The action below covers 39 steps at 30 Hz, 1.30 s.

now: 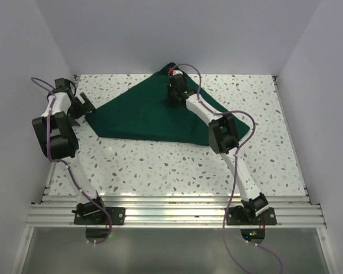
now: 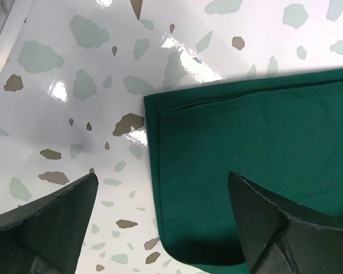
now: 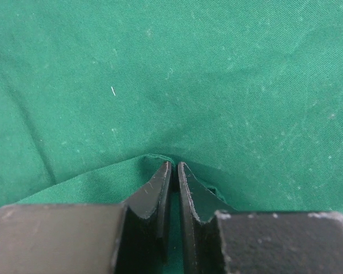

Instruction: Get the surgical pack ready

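The surgical pack [image 1: 143, 117] is a dark green drape folded into a flat triangle on the speckled table. Its left corner [image 2: 257, 131] lies under my left gripper [image 2: 163, 177], which hangs open just above it. One finger is over bare table and the other over the cloth, at the drape's left tip [image 1: 83, 108]. My right gripper [image 1: 174, 97] points down onto the drape's far part. In the right wrist view its jaws [image 3: 174, 165] stand only a sliver apart, and a folded edge of the green cloth [image 3: 177, 74] peaks up at their tips.
The white speckled table [image 1: 160, 165] is boxed in by pale walls on the left, back and right. A metal rail [image 1: 171, 214] with both arm bases runs along the near edge. The right arm's elbow [image 1: 224, 134] hangs over the drape's right corner.
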Motion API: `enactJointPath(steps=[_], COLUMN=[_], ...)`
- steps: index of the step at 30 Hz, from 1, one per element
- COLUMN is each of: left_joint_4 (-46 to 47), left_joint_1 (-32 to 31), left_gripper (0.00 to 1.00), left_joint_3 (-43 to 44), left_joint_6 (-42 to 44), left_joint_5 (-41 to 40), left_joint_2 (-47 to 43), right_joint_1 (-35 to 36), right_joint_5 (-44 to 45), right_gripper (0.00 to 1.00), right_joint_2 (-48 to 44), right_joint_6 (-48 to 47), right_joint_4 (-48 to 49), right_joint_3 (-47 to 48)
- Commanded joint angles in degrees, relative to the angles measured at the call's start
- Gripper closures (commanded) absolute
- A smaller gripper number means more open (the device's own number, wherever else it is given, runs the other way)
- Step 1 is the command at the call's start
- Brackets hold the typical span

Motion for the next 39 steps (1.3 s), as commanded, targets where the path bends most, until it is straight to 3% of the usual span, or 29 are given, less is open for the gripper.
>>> enactJointPath(steps=[1,10,16,19,25,33,39], left_joint_4=[-0.54,0.51,0.77,2.53,4.90,4.38,5.17], left_joint_1=[0.66,0.84,0.84,0.84,0.75,0.84,0.75], left_gripper=[0.00,0.02,0.06,0.12,0.42,0.97,1.00], left_joint_3=[3.81,7.06,8.30,7.60,4.71,4.17,5.58], left_joint_6=[2.08,2.08,0.15,0.06,0.05,1.73,-0.29], left_joint_5=[-0.96,2.29,4.49,6.77,12.13,14.50,21.08], left_joint_2=[1.48,6.84,9.57,10.27,9.40,6.41,2.99], right_joint_1=[0.50,0.50,0.58,0.50,0.50,0.50,-0.03], right_joint_5=[-2.59,-2.86,-2.95,-3.03,-2.95,-4.43,-7.69], right_gripper=[0.86,0.78,0.75,0.73,0.67,0.60,0.53], right_joint_2=[1.18,1.35,1.53,1.62,1.35,3.90,3.38], right_joint_6=[1.80,2.33,2.51,2.60,2.77,5.93,10.85], right_joint_4=[0.59,0.68,0.86,0.86,0.68,-3.97,-6.17], right_joint_3=[0.33,-0.37,-0.37,-0.37,-0.64,6.20,7.01])
